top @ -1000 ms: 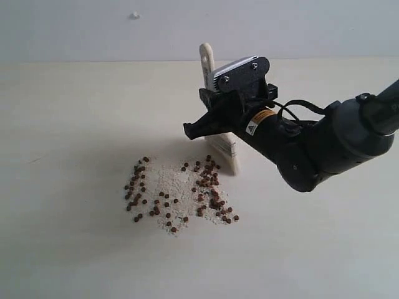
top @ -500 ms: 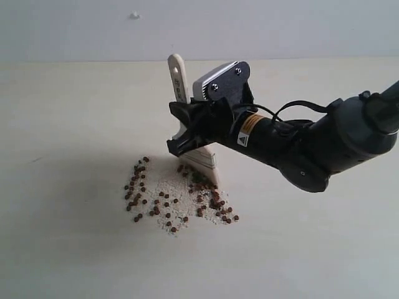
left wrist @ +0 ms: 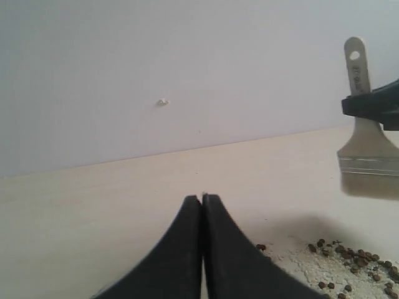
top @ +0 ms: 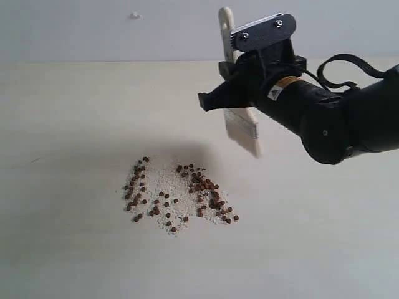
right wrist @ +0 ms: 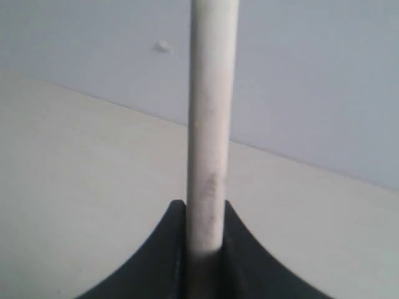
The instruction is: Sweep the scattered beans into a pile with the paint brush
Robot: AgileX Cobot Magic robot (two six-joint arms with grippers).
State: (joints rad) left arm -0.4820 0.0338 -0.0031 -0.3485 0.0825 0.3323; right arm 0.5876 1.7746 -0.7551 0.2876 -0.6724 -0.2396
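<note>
On the pale surface (top: 75, 124), the tiny round reddish-brown beans (top: 187, 190) lie loosely spread over a patch of whitish powder (top: 167, 180). Above and to the right of them hangs the wide, wooden-handled paint brush (top: 242, 128), bristles down and off the surface. My right pincer (top: 209, 99) is clamped on its handle. My left pincer (left wrist: 202, 200) is closed tight and holds nothing.

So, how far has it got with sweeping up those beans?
Partly there. The beans lie in one loose patch on the table, denser on the side nearer the brush, not yet a compact heap. In hand: the right gripper holds the paint brush in the air, bristles down, off the table. The left gripper is shut and empty. Left to do: probably more strokes to push the far-side stragglers together.
</note>
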